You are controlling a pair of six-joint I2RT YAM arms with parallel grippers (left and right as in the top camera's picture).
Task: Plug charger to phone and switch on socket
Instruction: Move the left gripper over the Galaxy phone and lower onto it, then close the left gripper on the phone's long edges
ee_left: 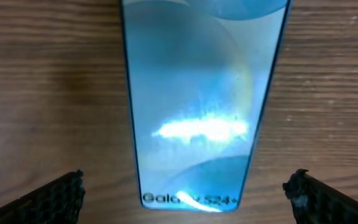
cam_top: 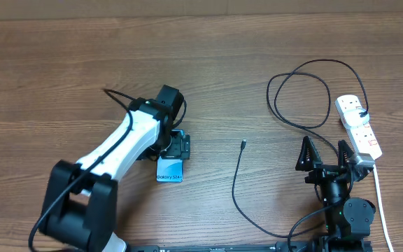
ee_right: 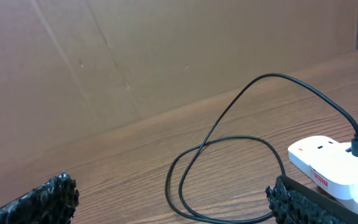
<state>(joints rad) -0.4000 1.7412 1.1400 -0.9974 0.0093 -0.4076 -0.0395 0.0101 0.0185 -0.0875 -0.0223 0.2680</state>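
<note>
My left end effector hangs over the phone with the jaws wide open. In the left wrist view its two dark fingertips stand on either side of the blue screen, near the end with the "Galaxy S24+" text, and they touch nothing. The phone lies flat on the table, left of centre. My right end effector is also fully open and empty, just beside the socket, a white power strip at the right edge with its thick white cord running toward me. The charger has its black plug already in the strip, it loops behind it, and its small connector tip lies free on the wood between the phone and the right arm, apart from both. I judge that the step in hand is to secure the phone with the left arm. To do this well I would bring the end effector straight down, keep the phone centred between the fingers, and close on the two long edges and not on the glass, so the phone does not turn or slide. The right arm should then take the cable just behind the tip, with the tip standing out. I cannot see the charging port, so I must find it first.
</note>
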